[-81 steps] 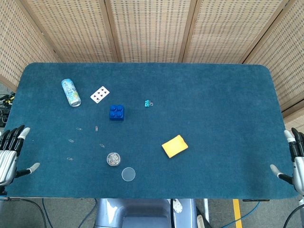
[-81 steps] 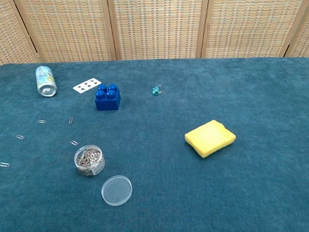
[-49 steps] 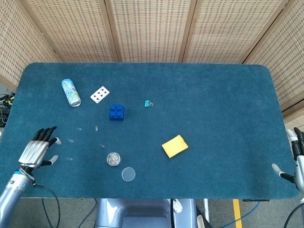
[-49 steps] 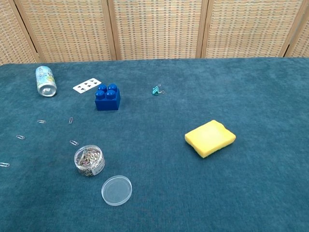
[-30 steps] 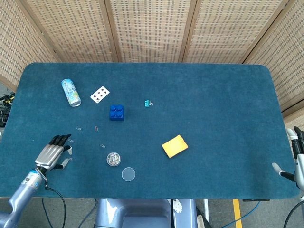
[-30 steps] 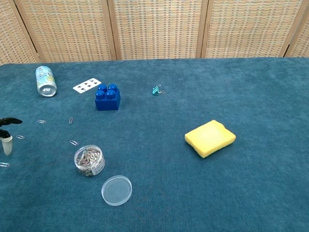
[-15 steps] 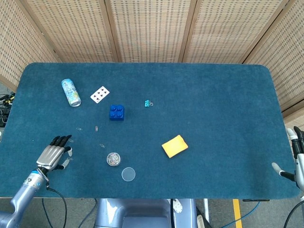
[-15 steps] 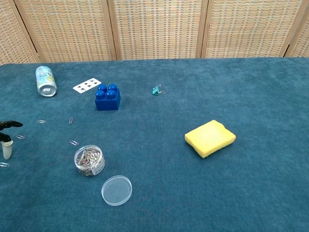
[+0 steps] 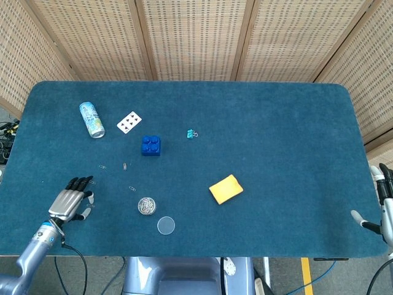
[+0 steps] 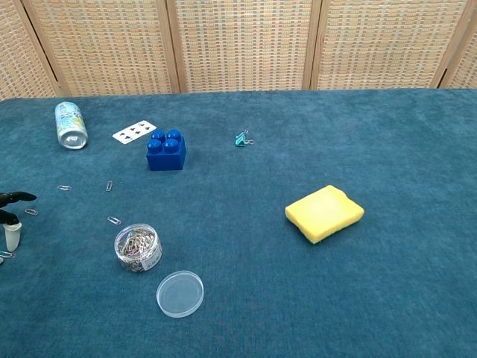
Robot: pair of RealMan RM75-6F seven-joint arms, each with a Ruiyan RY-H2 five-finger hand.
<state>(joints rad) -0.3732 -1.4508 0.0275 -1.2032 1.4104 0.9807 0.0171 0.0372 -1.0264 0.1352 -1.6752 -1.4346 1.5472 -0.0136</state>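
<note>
Head view shows the left hand (image 9: 71,201) low over the blue cloth table (image 9: 276,123), fingers stretched forward and a little apart, holding nothing. Its fingertips (image 9: 81,181) lie just beside one loose paper clip (image 9: 91,182), and a second clip (image 9: 90,205) lies by the thumb. To pick up such a thin clip well, I think the hand should come down slowly and pinch it between thumb and one finger, because the soft cloth makes sliding difficult.

The right hand (image 9: 384,206) waits at the far right edge, also spread and without any object.

Counting: five loose paper clips are visible, one small round jar of clips (image 9: 146,206) with its clear lid (image 9: 166,225) lying beside it, one drink can (image 9: 91,120) on its side, one playing card (image 9: 128,122), one blue building block (image 9: 150,145), one teal binder clip (image 9: 191,133) and one yellow sponge (image 9: 225,188).
</note>
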